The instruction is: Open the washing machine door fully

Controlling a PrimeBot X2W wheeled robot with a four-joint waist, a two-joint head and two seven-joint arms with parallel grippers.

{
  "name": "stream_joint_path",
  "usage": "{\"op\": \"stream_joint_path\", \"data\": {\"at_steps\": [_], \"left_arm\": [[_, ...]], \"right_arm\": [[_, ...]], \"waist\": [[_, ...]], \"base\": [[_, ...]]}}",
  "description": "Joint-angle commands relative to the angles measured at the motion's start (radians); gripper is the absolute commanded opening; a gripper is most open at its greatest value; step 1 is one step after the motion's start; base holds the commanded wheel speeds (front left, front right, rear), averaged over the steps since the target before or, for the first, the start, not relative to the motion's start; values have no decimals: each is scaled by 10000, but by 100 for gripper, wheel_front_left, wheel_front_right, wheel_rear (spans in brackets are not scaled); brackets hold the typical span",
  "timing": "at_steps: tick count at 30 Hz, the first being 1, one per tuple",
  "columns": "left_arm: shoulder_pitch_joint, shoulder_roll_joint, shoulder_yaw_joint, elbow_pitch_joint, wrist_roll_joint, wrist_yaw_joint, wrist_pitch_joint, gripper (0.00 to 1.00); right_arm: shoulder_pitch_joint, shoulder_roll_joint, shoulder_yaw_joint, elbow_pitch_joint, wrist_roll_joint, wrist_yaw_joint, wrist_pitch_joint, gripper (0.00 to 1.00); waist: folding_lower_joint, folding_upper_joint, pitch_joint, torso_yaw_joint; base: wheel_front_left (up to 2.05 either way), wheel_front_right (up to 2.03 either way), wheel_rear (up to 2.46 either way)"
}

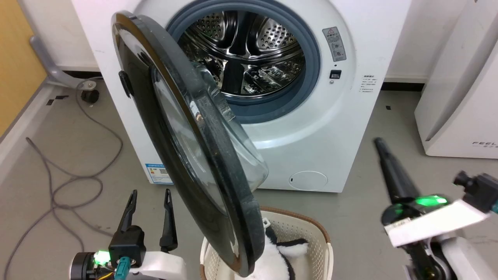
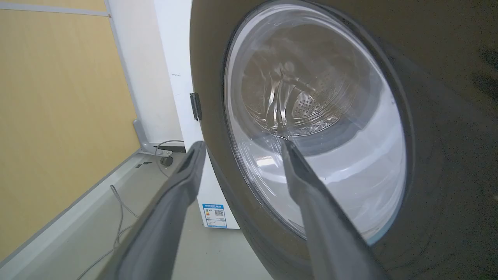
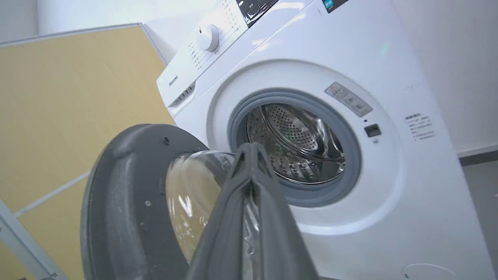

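The white washing machine point(image 1: 330, 128) stands ahead with its steel drum point(image 1: 249, 50) exposed inside the grey gasket point(image 1: 311, 58). The washing machine door point(image 1: 136, 101) is swung out on its left hinge, roughly edge-on to me, its lower rim over a basket. My left gripper point(image 1: 150, 194) is open, low at the left, just outside the door's glossy black outer face point(image 2: 447, 116), touching nothing. My right gripper point(image 1: 380, 144) is shut and empty, off to the right of the machine. In its wrist view the right gripper point(image 3: 251, 147) points towards the door's grey inner face point(image 3: 124, 194) and glass bowl point(image 3: 190, 194).
A cream laundry basket point(image 1: 307, 229) holding a black-and-white plush toy point(image 1: 280, 252) sits on the floor under the door's edge. A grey cable point(image 1: 78, 171) loops across the floor at left. A white FEELBIRD appliance point(image 1: 459, 97) stands at right, a yellow panel point(image 1: 15, 58) at left.
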Motion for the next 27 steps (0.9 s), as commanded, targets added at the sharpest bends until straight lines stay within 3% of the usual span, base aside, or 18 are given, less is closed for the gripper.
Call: {"op": "stream_joint_path", "data": {"at_steps": [1,3,4,5,7,11,16,27], "left_arm": [[163,56,39,-20,81,-18,-55,100],[208,59,67,-39,84,-12,-55,100],[251,60,90,-73,92,-2,-55,100],[251,60,90,-73,92,-2,-55,100],[280,60,107,-105,100,6,-55,100],[298,64,131,-125,108,4,-55,100],[281,65,145,-127,108,-9,-55,100],[296,48,165,-86,88,-20,-55,100]], "right_arm": [[196,-189,-8,116,-457,10,-171,0],[246,-246,-232,337,-1702,10,-422,0],[319,-41,-953,185,-3225,10,-456,0],[319,-41,-953,185,-3225,10,-456,0],[583,262,-1612,-166,-4916,10,-461,0],[1309,1051,-2519,-584,-6845,10,-464,0],[2144,1605,-3118,-644,-8026,10,-465,0],[3239,2144,-3267,-174,-8862,10,-466,0]], "waist": [[1,0,-21,-18],[1,0,-54,-54],[1,0,-68,-90],[1,0,-68,-90],[1,0,-75,-114],[1,0,-87,-136],[1,0,-109,-129],[1,0,-131,-149]], "base": [[0,0,0],[0,0,0],[0,0,0],[0,0,0],[0,0,0],[0,0,0],[0,0,0],[0,0,0]]}}
